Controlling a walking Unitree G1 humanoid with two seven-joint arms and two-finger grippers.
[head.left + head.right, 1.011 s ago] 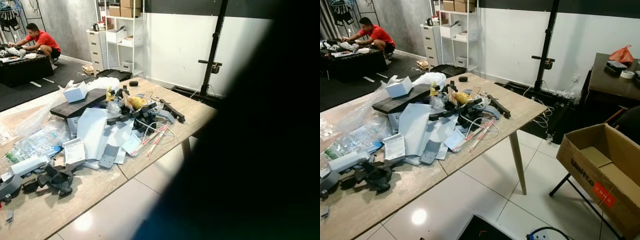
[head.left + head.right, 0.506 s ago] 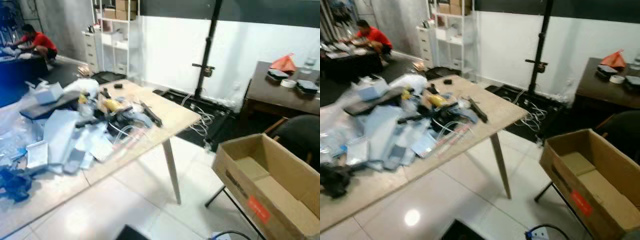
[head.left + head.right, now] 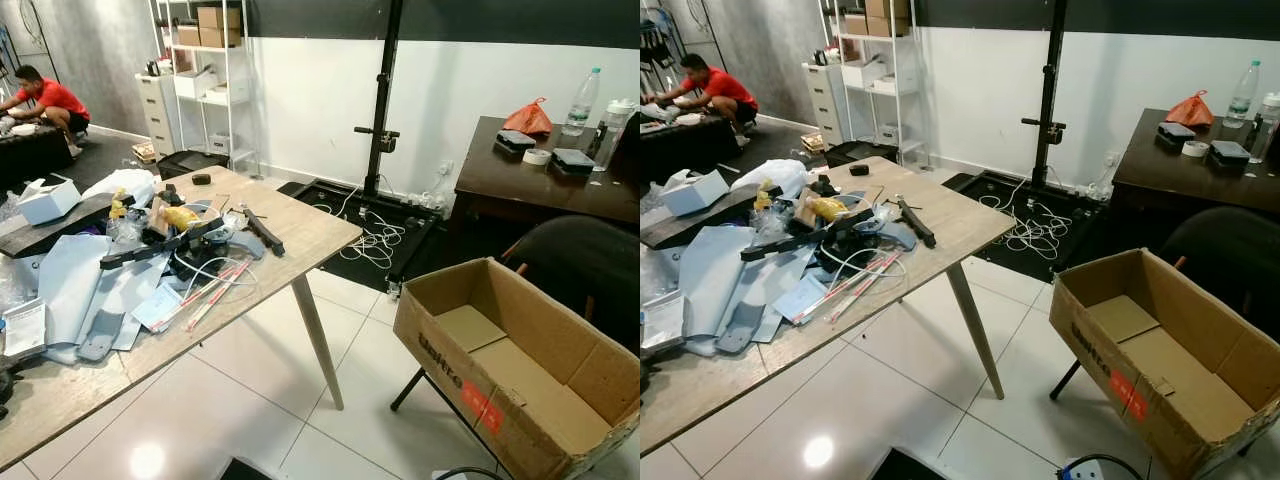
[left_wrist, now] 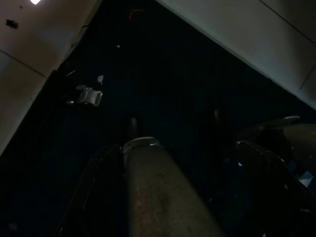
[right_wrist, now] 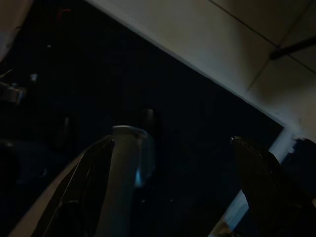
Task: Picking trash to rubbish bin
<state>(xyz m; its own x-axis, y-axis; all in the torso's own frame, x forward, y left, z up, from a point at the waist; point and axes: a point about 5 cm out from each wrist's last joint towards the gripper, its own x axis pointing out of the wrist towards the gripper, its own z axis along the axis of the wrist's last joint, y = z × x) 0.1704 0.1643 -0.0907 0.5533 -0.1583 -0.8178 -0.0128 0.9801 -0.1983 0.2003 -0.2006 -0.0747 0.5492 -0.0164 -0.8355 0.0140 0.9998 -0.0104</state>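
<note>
Cardboard box [image 3: 520, 375] sits open-side up on a black stand at the right, long axis running from near the desk away toward the lower right, so that's the bin. The trash pile [image 3: 150, 260] covers the wooden desk [image 3: 310, 232] on the left, well apart from the box across bare tile floor [image 3: 260, 400]. Compared to a second ago the camera has swung right, so the box is now mostly in frame. A person [image 3: 712, 88] crouches far back.

Left wrist view: dark, left hand [image 4: 168, 197] hangs over the floor, can't tell open or closed.

Right wrist view: same deal, right hand [image 5: 168, 192] in shade, grip unreadable. Trash is nowhere near either hand.
</note>
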